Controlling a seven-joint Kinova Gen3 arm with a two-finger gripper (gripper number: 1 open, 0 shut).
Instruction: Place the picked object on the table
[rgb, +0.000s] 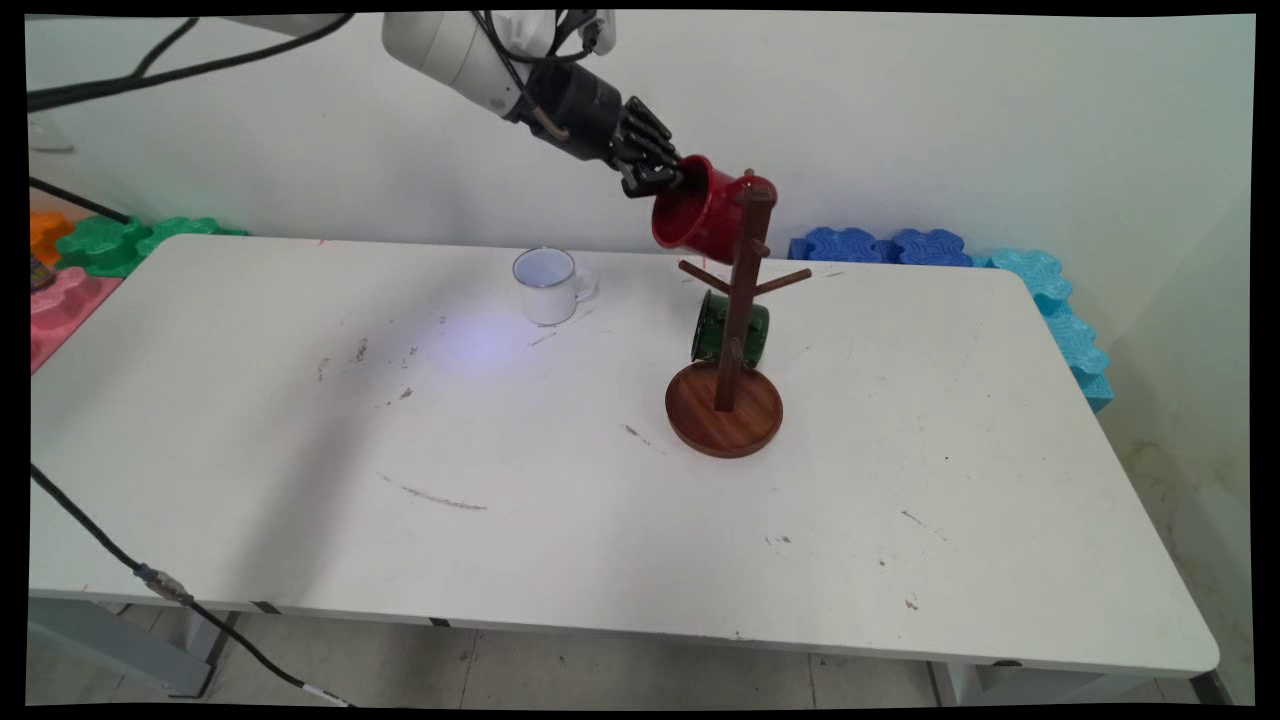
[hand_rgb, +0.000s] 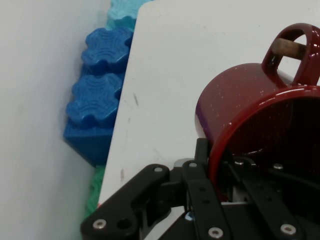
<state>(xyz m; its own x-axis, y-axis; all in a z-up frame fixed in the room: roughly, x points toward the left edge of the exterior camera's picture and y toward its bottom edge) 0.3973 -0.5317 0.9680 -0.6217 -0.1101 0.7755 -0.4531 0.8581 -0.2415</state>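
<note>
Gripper (rgb: 668, 180) is reaching in from upper left, high above the table's far half, clamping the rim of a red mug (rgb: 700, 212). One finger is sitting inside the mug's mouth, the other outside against the wall; this is plain in the hand view, where the mug (hand_rgb: 250, 120) is filling the right side.

Red mug is lying tilted on its side in the air, mouth facing back toward the gripper. Its handle (hand_rgb: 292, 47) is ringed around a wooden peg, seen through the loop in the hand view. In the main view the mug is pressing against the top of the wooden mug tree (rgb: 740, 300).

Mug tree is standing upright on a round wooden base (rgb: 724, 410), right of the table's centre. A green mug (rgb: 730, 328) is hanging low on the tree's far side, partly hidden by the post.

A white enamel mug (rgb: 547, 285) is standing upright on the white table (rgb: 500, 500), well left of the tree, handle pointing right.

Blue foam tiles (rgb: 880, 245) are lying behind the table's far edge; green foam tiles (rgb: 130, 240) at far left.
</note>
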